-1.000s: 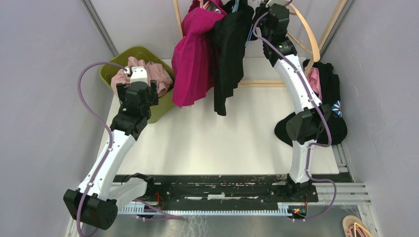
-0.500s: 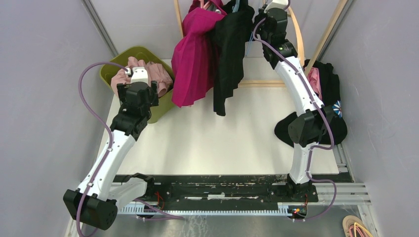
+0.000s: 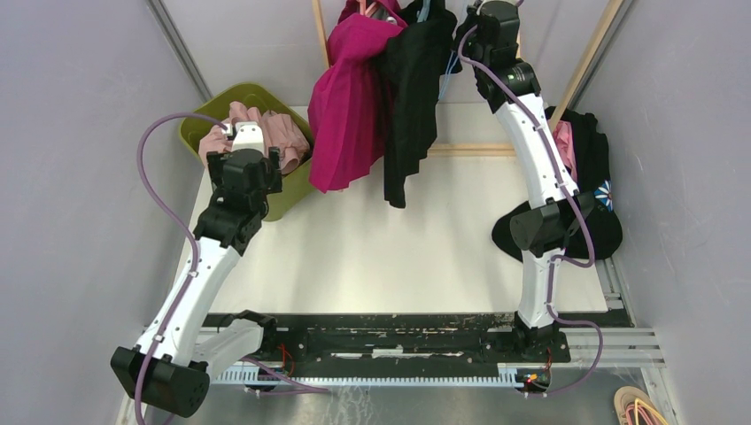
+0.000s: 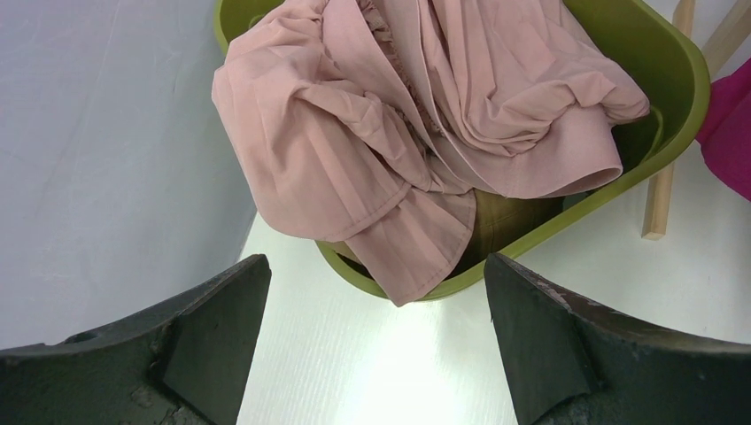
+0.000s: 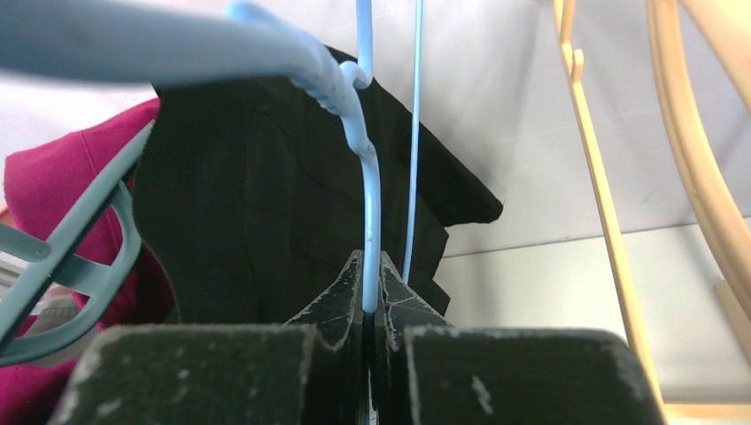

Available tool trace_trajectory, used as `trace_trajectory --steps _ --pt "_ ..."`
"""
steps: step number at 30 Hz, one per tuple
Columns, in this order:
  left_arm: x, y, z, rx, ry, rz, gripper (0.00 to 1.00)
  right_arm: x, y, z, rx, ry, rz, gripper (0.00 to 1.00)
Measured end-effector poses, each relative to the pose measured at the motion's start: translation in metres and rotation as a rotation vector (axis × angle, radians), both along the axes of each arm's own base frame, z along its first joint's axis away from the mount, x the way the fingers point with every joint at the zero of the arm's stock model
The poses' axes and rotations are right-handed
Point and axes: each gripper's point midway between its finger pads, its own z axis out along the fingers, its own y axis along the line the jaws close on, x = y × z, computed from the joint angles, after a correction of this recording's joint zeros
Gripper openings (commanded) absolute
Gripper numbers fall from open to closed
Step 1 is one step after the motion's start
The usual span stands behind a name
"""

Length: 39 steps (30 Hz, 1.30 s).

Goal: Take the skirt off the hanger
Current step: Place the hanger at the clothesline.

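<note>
A black skirt [image 3: 412,97] hangs from a light blue hanger [image 3: 446,66] at the back rack, beside a magenta garment [image 3: 350,106]. My right gripper [image 3: 478,31] is up at the hanger. In the right wrist view it [image 5: 370,270] is shut on the thin blue hanger wire [image 5: 370,204], with the black skirt [image 5: 257,212] just behind. My left gripper [image 3: 251,137] is open and empty, well above the table at the near edge of a green bin [image 3: 212,106]. In the left wrist view the gripper [image 4: 376,292] faces the bin [image 4: 682,62], which holds a pink skirt [image 4: 398,115].
A wooden rack frame [image 3: 469,149] stands at the back, with bare wooden hangers [image 5: 611,221] to the right of my right gripper. A pile of dark clothes [image 3: 589,159] lies at the table's right edge. A pink hanger [image 5: 80,239] carries the magenta garment [image 5: 53,177]. Grey walls stand close on both sides.
My right gripper has barely moved, still holding the blue hanger. The left arm has barely shifted.
</note>
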Motion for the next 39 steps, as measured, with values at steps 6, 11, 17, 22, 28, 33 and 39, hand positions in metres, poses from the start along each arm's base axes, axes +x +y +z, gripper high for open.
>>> trace_trajectory --steps 6,11,17,22,28,33,39 --pt "-0.004 0.001 0.003 0.002 0.005 0.001 0.97 -0.004 0.004 -0.013 0.035 0.060 0.019 0.01" --pt "-0.004 0.001 0.004 0.002 0.004 0.001 0.97 -0.004 0.009 -0.015 0.075 0.077 0.045 0.01" --pt "-0.005 0.002 0.004 0.004 0.006 0.003 0.97 0.003 0.010 -0.019 0.103 0.081 0.062 0.01" --pt "-0.008 0.004 0.004 0.009 0.012 0.010 0.97 0.006 0.010 -0.022 0.108 0.076 0.075 0.03" --pt "-0.010 0.006 0.006 0.011 0.006 0.019 0.97 0.009 0.013 -0.026 0.106 0.074 0.086 0.18" --pt "-0.011 0.006 0.005 0.012 0.010 0.019 0.97 0.008 0.012 -0.057 0.075 0.158 0.086 0.22" --pt "-0.011 0.006 0.005 0.011 0.010 0.015 0.97 0.005 0.008 -0.067 0.044 0.188 0.084 0.32"
